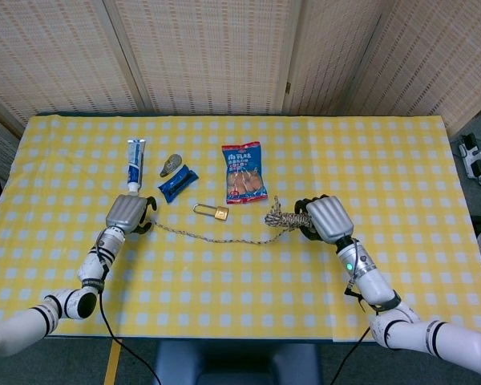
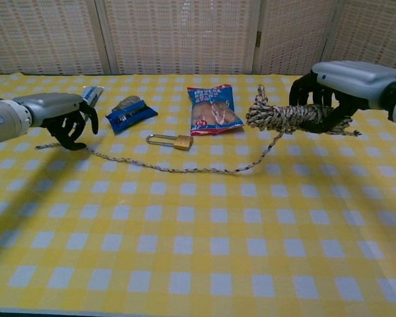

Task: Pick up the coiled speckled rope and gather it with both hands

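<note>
The speckled rope's coil (image 1: 282, 218) (image 2: 285, 117) hangs above the yellow checked table, gripped by my right hand (image 1: 327, 218) (image 2: 340, 80) at the right. From the coil a loose tail (image 1: 224, 239) (image 2: 185, 170) drops to the cloth and runs left in a shallow curve. My left hand (image 1: 127, 214) (image 2: 61, 119) sits low over the tail's far end (image 2: 43, 145), fingers apart and curved down around the rope. The rope there still lies flat on the cloth, and I cannot tell if the fingers touch it.
Behind the tail lie a brass padlock (image 1: 212, 212) (image 2: 173, 140), a blue packet (image 1: 177, 183) (image 2: 131, 113), a small grey object (image 1: 171, 164), a toothpaste tube (image 1: 135, 164) (image 2: 89, 96) and a snack bag (image 1: 243, 172) (image 2: 213, 109). Bare cloth fills the near half.
</note>
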Motion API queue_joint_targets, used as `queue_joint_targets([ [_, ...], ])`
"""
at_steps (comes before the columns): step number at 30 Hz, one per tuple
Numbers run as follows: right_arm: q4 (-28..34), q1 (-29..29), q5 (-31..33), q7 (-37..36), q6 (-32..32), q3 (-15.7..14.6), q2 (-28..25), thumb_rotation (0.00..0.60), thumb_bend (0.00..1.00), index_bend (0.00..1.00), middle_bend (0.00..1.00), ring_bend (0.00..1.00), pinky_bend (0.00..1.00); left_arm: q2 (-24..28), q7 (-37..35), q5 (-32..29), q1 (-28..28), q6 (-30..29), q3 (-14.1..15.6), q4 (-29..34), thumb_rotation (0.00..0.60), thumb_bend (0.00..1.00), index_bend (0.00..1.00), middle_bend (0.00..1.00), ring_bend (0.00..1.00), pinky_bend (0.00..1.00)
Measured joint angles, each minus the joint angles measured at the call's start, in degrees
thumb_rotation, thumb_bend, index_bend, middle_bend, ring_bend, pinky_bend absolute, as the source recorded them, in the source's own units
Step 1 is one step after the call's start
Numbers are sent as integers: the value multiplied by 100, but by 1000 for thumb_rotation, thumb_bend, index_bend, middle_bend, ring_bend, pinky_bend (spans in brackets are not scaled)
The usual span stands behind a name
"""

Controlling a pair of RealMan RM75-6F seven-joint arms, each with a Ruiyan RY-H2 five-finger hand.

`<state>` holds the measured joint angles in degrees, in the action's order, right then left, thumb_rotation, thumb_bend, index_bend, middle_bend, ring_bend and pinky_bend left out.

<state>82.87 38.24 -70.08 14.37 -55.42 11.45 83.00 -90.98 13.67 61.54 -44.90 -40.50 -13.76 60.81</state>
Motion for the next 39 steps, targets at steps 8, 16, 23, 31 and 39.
queue_joint_targets([
  [8,-37,26,31,-53,-8,-20,32,600,559,586,541,561,470,-54,-81,-84,32,14,137,-391,600,391,470,743,686,671],
  [16,-40,37,29,-46,-36,-59,49,600,559,586,542,565,471,-271,-349,-95,59,13,175,-876,600,400,507,748,692,671],
  [23,-81,50,64,-45,-22,-80,73,600,558,586,541,564,471,-424,-473,-50,28,50,192,-1143,600,419,525,749,693,671],
  [31,-102,60,127,-62,-43,-48,63,600,559,586,541,563,471,-528,-490,-51,-24,108,186,-1291,600,444,556,753,694,671],
  [39,-117,61,176,-48,-31,-70,65,600,559,586,541,565,471,-645,-535,-33,-43,94,177,-1436,600,451,577,756,694,671],
])
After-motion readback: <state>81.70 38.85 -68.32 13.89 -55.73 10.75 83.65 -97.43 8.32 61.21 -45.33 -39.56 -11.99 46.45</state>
